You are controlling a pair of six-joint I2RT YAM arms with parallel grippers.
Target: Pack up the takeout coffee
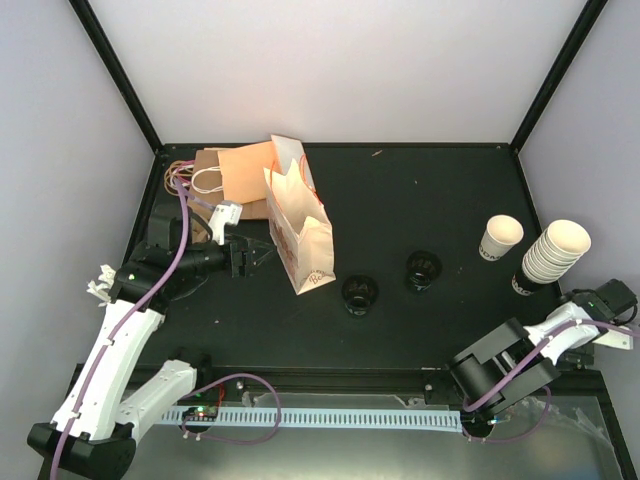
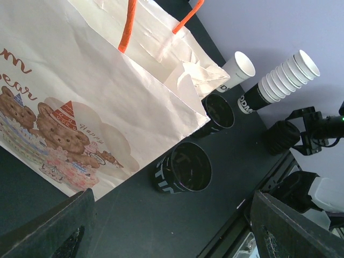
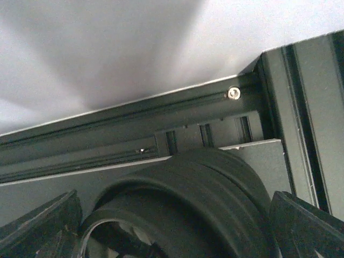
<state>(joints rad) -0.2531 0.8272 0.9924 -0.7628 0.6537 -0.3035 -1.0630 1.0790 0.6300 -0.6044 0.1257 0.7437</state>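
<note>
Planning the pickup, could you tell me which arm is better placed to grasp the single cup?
Right, probably: the right tool is nearer the cup; the left tool sits beyond the paper bag.

A robot test cell in a lab: black table (image 1: 420,200), plain white walls (image 1: 340,70), black frame struts (image 1: 115,72).
</note>
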